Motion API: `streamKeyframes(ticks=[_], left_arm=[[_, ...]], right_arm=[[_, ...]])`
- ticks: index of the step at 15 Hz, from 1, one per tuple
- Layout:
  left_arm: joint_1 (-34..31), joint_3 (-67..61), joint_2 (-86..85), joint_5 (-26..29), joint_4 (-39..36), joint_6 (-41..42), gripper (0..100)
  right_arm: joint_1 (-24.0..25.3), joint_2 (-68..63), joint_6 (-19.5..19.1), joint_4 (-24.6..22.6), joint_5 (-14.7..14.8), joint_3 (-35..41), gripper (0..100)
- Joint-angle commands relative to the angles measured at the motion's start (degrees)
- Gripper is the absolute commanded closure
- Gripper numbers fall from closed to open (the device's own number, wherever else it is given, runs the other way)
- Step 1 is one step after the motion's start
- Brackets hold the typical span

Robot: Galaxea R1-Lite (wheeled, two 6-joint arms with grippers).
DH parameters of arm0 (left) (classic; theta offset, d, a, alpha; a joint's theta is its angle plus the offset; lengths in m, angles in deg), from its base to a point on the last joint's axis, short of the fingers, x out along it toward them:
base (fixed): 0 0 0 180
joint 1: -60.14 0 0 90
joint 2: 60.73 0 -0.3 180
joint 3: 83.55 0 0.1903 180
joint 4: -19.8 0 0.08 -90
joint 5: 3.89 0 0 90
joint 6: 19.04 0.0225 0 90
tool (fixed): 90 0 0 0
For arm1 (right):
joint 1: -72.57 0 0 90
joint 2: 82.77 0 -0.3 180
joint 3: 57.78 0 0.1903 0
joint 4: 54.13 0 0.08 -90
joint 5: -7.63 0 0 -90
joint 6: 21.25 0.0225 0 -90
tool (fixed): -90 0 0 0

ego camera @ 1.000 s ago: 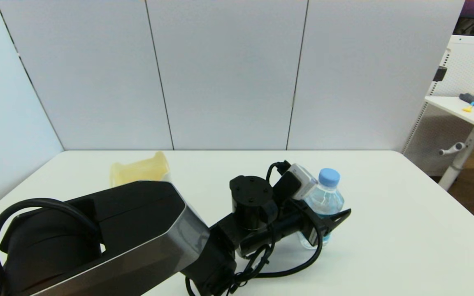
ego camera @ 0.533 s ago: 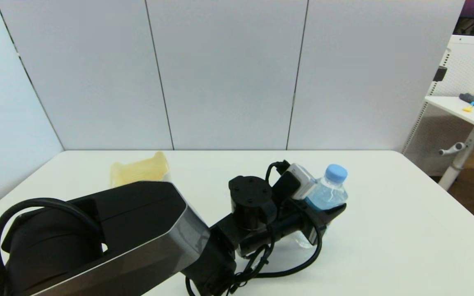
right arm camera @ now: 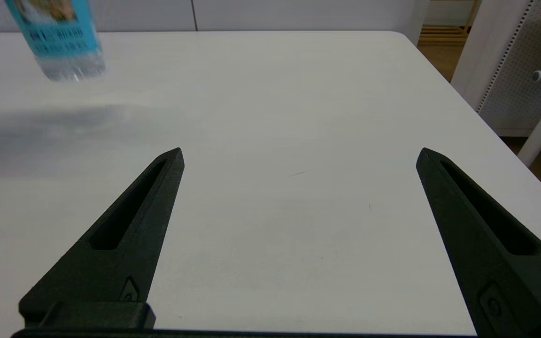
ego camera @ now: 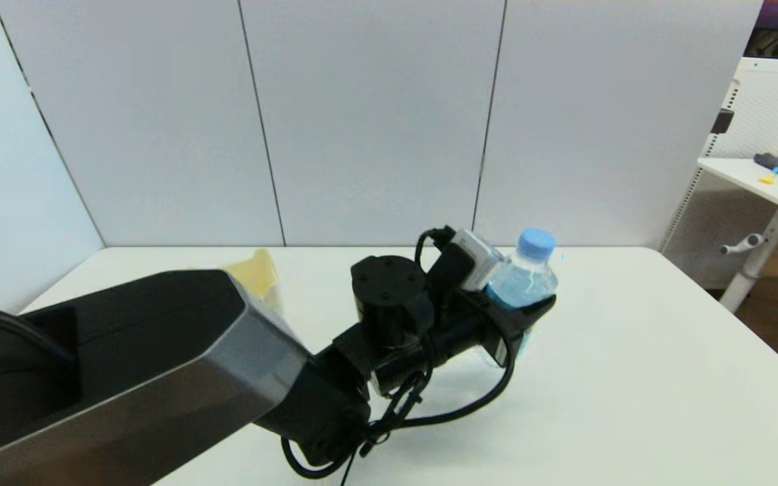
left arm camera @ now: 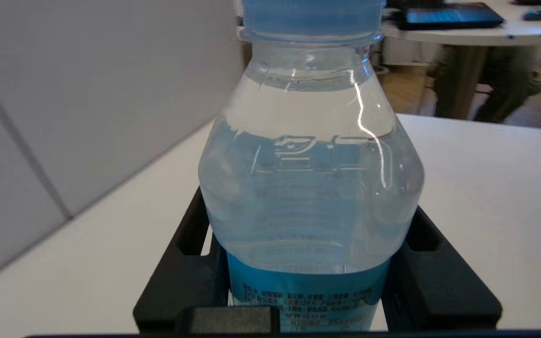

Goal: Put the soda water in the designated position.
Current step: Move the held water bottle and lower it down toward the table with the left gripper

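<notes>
The soda water (ego camera: 523,287) is off the table (ego camera: 632,378), held upright in the left gripper (ego camera: 521,314) above the middle of the surface; the right wrist view shows its base hanging clear over its own soft shadow. The gripper's two black fingers (left arm camera: 432,281) are closed snugly on the bottle at the upper edge of the blue label, one on each side, just below the shoulder.

The step in hand looks like the carry toward the drop spot (probably near the cream bin (ego camera: 257,273), half hidden behind the left arm, though no marked position is visible). To do it well, keep the bottle vertical, move smoothly so the liquid does not slosh, lower until the base sits flat, then open.

The bottle is thin clear plastic with a rounded shoulder, embossed lettering and a light-blue ribbed cap (left arm camera: 310,19); the wall would likely give under a hard squeeze, and the glossy label may be slippery. The table is smooth matte white. The right gripper (right arm camera: 298,159) rests low over the near right of the table, fingers spread wide, holding nothing.
</notes>
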Motion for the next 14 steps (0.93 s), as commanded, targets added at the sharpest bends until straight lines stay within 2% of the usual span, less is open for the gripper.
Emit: streamKeyframes(ticks=[1, 9, 14], left_arm=[[-4.5, -4.9, -12.1, -4.8, 4.2, 0.4, 100], [-19.9, -15.1, -31.0, -6.9, 12.1, 2.5, 100], [-35.8, -22.3, -43.0, -6.7, 16.1, 2.2, 100]], right_arm=[[0.0, -0.1, 0.0, 0.0, 0.0, 0.0, 0], [0.0, -0.1, 0.0, 0.0, 0.0, 0.0, 0], [0.0, -0.1, 0.0, 0.0, 0.0, 0.0, 0]])
